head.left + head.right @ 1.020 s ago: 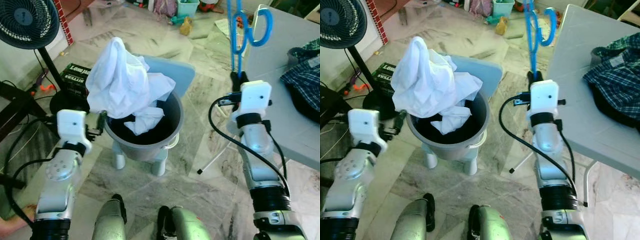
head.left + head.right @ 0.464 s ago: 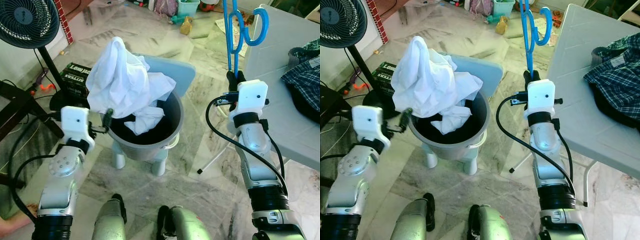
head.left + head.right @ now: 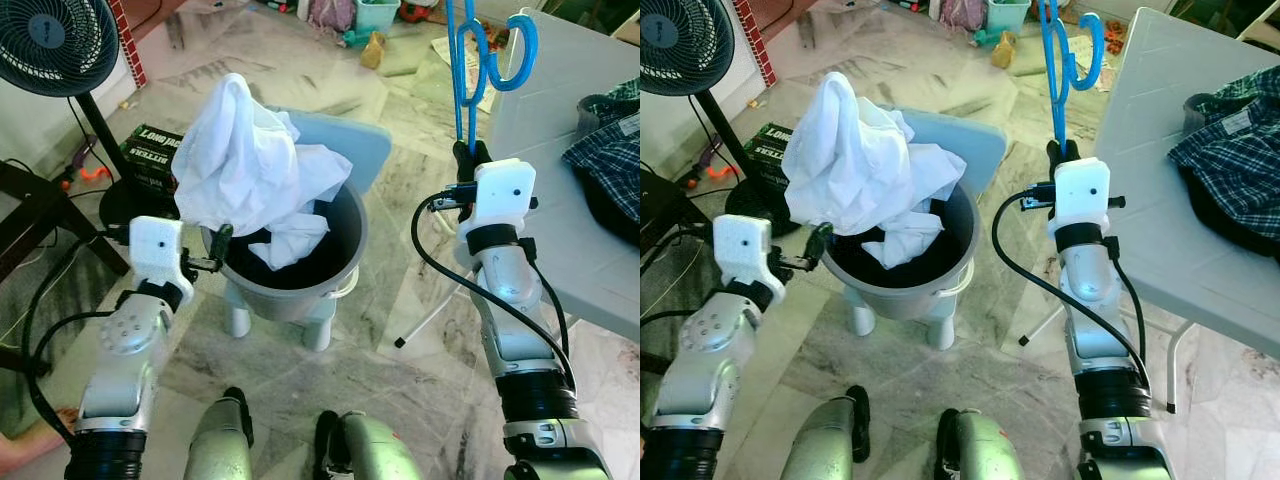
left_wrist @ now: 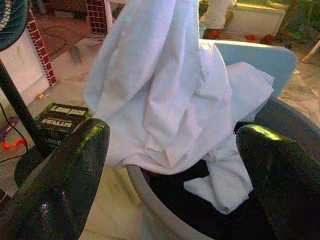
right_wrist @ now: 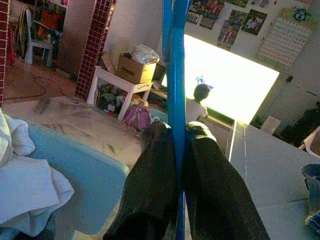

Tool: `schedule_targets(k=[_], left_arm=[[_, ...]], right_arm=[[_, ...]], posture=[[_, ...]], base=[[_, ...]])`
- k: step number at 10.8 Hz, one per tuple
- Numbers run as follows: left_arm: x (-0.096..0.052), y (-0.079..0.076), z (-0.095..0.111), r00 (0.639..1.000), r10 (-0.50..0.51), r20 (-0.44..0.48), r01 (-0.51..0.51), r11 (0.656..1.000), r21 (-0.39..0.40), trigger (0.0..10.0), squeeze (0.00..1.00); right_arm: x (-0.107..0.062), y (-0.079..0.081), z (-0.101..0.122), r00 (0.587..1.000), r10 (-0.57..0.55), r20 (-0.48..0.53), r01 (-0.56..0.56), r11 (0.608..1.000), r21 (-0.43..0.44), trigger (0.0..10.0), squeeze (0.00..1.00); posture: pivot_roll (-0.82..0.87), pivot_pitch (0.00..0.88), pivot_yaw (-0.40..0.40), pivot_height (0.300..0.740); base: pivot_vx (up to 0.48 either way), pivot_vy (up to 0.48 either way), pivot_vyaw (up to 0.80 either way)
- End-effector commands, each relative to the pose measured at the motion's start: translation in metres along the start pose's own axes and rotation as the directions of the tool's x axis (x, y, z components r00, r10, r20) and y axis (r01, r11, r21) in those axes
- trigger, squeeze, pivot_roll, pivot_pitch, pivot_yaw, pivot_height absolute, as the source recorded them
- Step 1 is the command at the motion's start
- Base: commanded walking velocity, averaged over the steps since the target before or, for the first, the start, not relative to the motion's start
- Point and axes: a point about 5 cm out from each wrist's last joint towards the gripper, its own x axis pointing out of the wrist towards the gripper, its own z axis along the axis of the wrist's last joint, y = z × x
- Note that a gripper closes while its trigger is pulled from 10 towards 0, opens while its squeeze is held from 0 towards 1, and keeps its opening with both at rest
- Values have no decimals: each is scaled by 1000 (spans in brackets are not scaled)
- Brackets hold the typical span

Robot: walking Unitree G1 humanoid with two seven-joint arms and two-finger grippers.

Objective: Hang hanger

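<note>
The left gripper [image 4: 170, 150] stands wide open and empty at the near rim of the bucket [image 3: 345, 262], its fingers framing the white cloth [image 3: 250, 160] heaped over it. The right gripper [image 3: 472, 155] is clamped tight on the lower end of the blue hanger [image 3: 478, 60], holding it upright beside the bench [image 3: 560, 120], hook end up.

Step in hand: judged as carrying the hanger, with the cloth pickup being lined up. No rail can be made out.

Next move: probably advance the left gripper and close on a cloth fold; keep the hanger clear of the bench edge.
</note>
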Motion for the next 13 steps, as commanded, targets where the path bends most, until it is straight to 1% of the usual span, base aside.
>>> schedule_targets(k=[1,9,10,11,13], left_arm=[[-2,-2,0,1000,-9,3,9,1000,-4,10000,0],[0,-5,1,999,-49,10,49,999,-10,10000,0],[0,-7,-1,998,-59,-5,59,998,-12,10000,0],[0,-10,-5,997,-66,-35,65,998,-8,10000,0],[-1,-20,-15,985,-146,-94,145,989,-20,10000,0]], right_arm=[[1,-2,5,1000,-5,17,5,1000,0,10000,0],[1,0,4,1000,-5,16,5,1000,3,10000,0],[1,0,4,1000,-4,15,4,1000,3,10000,0],[0,0,4,1000,-2,15,2,1000,3,10000,0],[-5,-3,7,1000,9,14,-9,1000,-9,10000,0]], posture=[[97,240,-111,740],[95,237,-107,740],[94,239,-106,740],[90,247,-109,740],[52,293,-124,740]], base=[[319,0,0],[369,0,0],[281,0,0],[0,0,0],[0,0,0]])
